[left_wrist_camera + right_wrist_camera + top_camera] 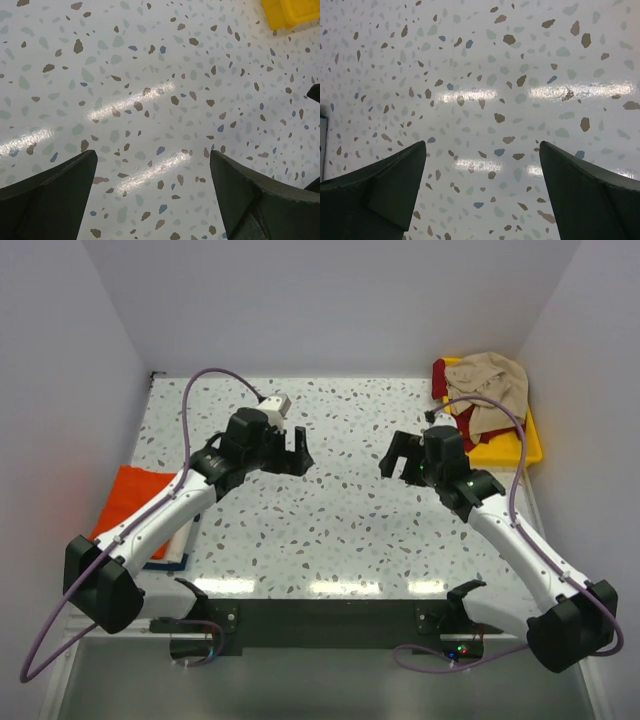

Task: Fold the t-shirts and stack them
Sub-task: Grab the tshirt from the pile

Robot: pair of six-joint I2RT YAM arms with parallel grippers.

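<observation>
Folded bright orange cloth t-shirt [135, 502] at left edge, looks done. Crumpled beige cloth t-shirt [497, 383], dark red one [441, 380] heaped in yellow plastic tray [530, 445], unfolded. Spread wide, empty: left gripper [298, 453], right gripper [398, 462].

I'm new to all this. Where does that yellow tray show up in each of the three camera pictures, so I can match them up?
Top external: the yellow tray sits at the table's far right edge, with t-shirts heaped in it.
Left wrist: only a corner of it shows, at the top right of the picture.
Right wrist: not in it.
Shared landmark: the speckled tabletop, seen in all three views.
</observation>
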